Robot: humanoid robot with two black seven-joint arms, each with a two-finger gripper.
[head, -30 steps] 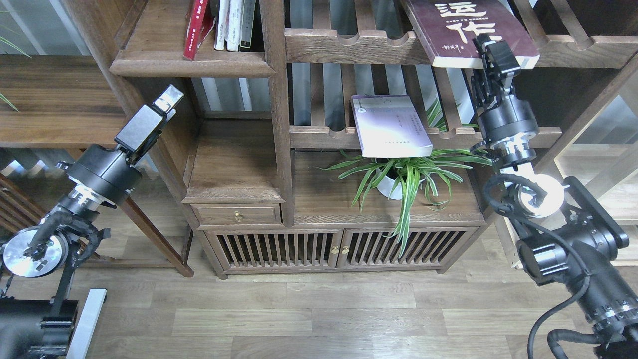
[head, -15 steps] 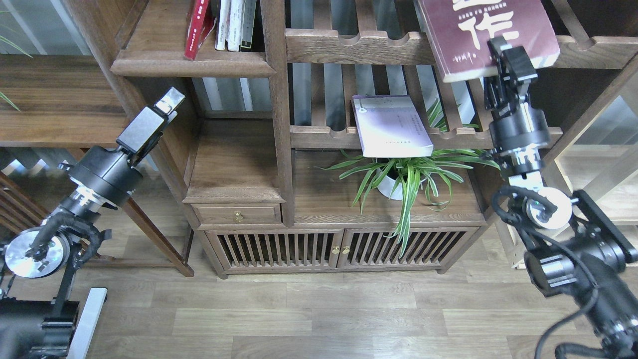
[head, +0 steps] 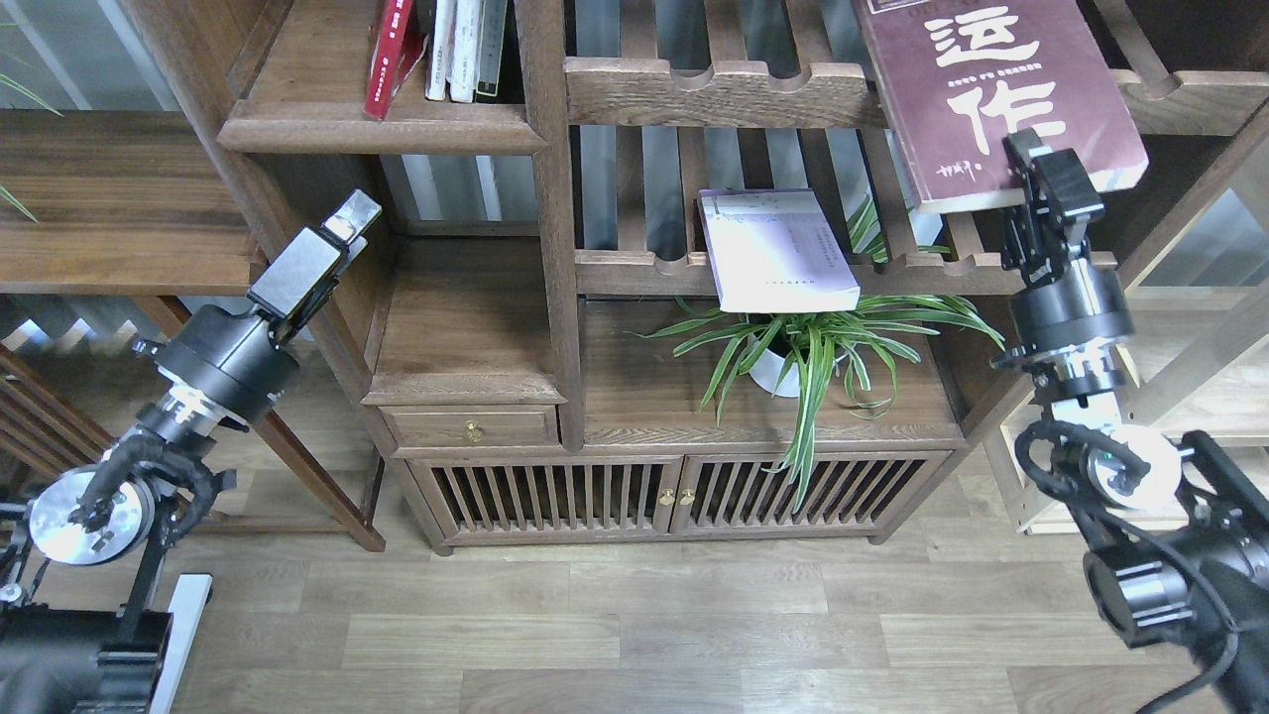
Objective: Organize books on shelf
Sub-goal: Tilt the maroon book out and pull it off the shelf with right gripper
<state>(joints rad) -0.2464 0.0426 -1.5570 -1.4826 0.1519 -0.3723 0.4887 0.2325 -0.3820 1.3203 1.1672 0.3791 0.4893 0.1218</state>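
A large walnut-coloured bookcase [head: 555, 297] fills the upper half of the view and stands on a grey-brown plank floor [head: 615, 625]. At 11 o'clock, its solid shelf [head: 382, 127] with a rounded front edge carries a red book [head: 389, 55] leaning right, with several pale upright books [head: 466, 45] just beside it. At 12 o'clock sits a slatted rack [head: 724, 94] with a scalloped front rail; a second slatted rack [head: 644, 270] lies below it. A dark wooden table [head: 109, 198] extends from the 9 o'clock edge.

The cabinet base at 6 o'clock has two slatted doors [head: 674, 491] and a small drawer [head: 474, 426]. On its top, a potted plant [head: 803, 342] spreads long green leaves.

The maroon book [head: 1001, 89], with large white characters, is tilted at 1 o'clock, its upper part over the top rack. The right end effector [head: 1043, 178] is clamped on its lower edge. The lavender book [head: 778, 250] lies flat on the lower rack near centre, overhanging the front rail above the plant.

The left end effector [head: 347, 223] points toward 1 o'clock, just beside the bookcase side panel; whether its fingers are apart or together cannot be told.
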